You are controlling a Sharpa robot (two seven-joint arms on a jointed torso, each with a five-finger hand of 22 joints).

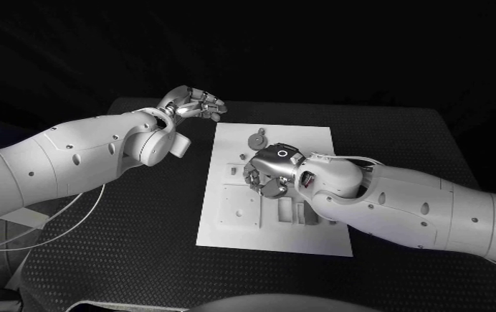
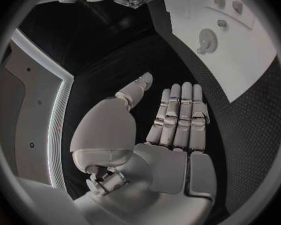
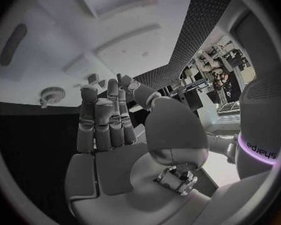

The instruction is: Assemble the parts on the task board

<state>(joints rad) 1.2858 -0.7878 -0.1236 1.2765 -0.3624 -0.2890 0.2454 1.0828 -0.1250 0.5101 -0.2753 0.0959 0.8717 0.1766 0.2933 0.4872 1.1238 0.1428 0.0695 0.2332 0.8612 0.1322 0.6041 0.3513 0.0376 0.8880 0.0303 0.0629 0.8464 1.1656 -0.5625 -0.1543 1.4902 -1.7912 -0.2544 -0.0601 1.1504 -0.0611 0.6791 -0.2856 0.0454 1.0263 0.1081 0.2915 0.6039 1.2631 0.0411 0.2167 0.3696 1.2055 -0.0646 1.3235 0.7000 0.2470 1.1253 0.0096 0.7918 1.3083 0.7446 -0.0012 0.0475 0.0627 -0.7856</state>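
Task board (image 1: 233,233) lies mid-surface (image 1: 124,254). Right hand (image 1: 271,171) hovers over the board's middle, fingers curled, holding something. Left hand (image 1: 194,103) hangs off the board's far left corner, fingers straight, empty.

You see a white board (image 1: 229,219) on a black table (image 1: 124,254) with a fine dotted weave. Its parts (image 1: 255,142) look pale grey. Both hands, left (image 1: 194,104) and right (image 1: 271,172), are silver on white arms (image 1: 72,161).
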